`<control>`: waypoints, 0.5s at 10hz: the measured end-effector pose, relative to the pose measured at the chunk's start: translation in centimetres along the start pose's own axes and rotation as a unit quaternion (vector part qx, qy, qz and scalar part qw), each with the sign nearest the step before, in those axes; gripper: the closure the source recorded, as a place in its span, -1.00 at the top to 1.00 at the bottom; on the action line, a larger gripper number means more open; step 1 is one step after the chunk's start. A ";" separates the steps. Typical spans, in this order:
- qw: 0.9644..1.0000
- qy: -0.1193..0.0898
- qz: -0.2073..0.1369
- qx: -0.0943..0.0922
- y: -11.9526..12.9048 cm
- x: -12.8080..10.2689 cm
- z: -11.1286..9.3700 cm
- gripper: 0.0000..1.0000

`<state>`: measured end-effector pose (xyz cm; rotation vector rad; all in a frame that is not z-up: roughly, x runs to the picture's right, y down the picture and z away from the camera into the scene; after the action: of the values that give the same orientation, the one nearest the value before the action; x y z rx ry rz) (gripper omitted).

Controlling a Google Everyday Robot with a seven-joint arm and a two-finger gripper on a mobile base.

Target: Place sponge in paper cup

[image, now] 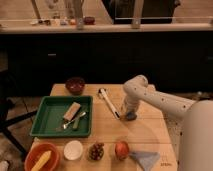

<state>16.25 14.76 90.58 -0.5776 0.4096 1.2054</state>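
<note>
Orange bowl [42, 157]: I see it just in front of the green tray's left corner, at the near edge of the table, with something long and yellow lying in it.
Green tray [48, 118]: my landmark, sitting on the left half of the wooden table [110, 134].
Sponge [72, 111]: a tan block lying flat inside the green tray, right of its middle, untouched.
Utensil [76, 120]: a silvery piece inside the green tray, just in front of the sponge and angled across the tray floor; I cannot make out which kind it is.
Paper cup [73, 150]: white, upright, mouth up, just in front of the green tray's near rim, between the orange bowl and the small bowl.
Dark bowl [75, 85]: just behind the green tray's far rim.
Small bowl [96, 151]: in front of the green tray's right corner, holding small dark round pieces.
White tool [108, 103]: a slim stick lying diagonally on the wood, just right of the green tray.
Round fruit [121, 149]: reddish-orange, in front of and right of the green tray.
Gripper [130, 115]: down at the table surface, well right of the green tray, near the tool's closer end; I cannot tell whether it is open or closed, or whether it has hold of anything.
Cloth [146, 160]: blue-grey, folded, at the near edge, far right of the green tray.
Arm [156, 99]: white, reaching in from the right.
</note>
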 end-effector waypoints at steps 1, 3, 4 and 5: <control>1.000 -0.001 -0.001 0.000 -0.1 0.1 -0.1 -0.95; 1.000 -0.002 -0.003 0.000 -0.1 0.3 -0.2 -1.00; 1.000 -0.001 -0.003 -0.001 -0.2 0.4 -0.2 -1.00; 1.000 -0.001 -0.003 0.000 -0.3 0.5 -0.2 -1.00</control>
<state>16.68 14.97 90.18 -0.5777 0.4048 1.2002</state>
